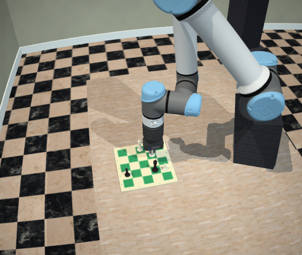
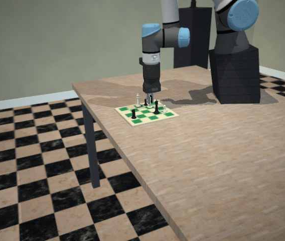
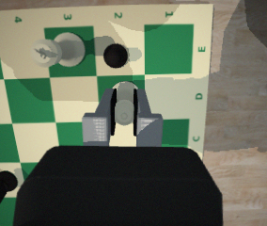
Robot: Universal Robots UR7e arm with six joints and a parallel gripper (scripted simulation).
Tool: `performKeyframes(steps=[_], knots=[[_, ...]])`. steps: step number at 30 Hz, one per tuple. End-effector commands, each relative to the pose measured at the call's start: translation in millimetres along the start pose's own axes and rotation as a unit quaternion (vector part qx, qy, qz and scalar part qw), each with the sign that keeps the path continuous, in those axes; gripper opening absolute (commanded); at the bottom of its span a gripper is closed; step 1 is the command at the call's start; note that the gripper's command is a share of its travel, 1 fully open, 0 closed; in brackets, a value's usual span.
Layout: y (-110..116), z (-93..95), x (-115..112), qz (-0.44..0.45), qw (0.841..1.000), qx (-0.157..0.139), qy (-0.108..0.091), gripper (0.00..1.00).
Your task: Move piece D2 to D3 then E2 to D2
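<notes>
white bishop point(image 3: 123, 111) | upright on D2; black pawn point(image 3: 115, 55) | upright on E2

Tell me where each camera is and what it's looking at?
Top: high above, tilted down at the chessboard; shows the arm and gripper.
Exterior: off beside the table, looking across it; shows the arm, its dark pedestal.
Wrist: on the gripper, looking straight down; shows both fingers shut on the white bishop on D2.
All three views share the board and that bishop.

Wooden table point(image 2: 215, 160) carries green-cream chessboard point(image 2: 136, 123) and dark arm pedestal point(image 2: 251, 88), well apart.
</notes>
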State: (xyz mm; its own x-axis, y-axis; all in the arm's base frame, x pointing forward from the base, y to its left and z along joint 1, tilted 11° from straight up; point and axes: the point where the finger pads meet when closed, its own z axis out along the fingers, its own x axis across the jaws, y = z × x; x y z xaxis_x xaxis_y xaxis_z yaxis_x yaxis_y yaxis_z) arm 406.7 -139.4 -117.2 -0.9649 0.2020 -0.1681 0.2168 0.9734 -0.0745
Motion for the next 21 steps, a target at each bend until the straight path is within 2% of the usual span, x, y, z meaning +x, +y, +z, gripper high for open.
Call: performKeyframes(steps=[1,21], knots=[[-0.1,-0.3,-0.4,0.0,1.0,0.0,-0.001,0.0],[-0.1,-6.3,-0.4,0.0,1.0,0.0,-0.001,0.0]])
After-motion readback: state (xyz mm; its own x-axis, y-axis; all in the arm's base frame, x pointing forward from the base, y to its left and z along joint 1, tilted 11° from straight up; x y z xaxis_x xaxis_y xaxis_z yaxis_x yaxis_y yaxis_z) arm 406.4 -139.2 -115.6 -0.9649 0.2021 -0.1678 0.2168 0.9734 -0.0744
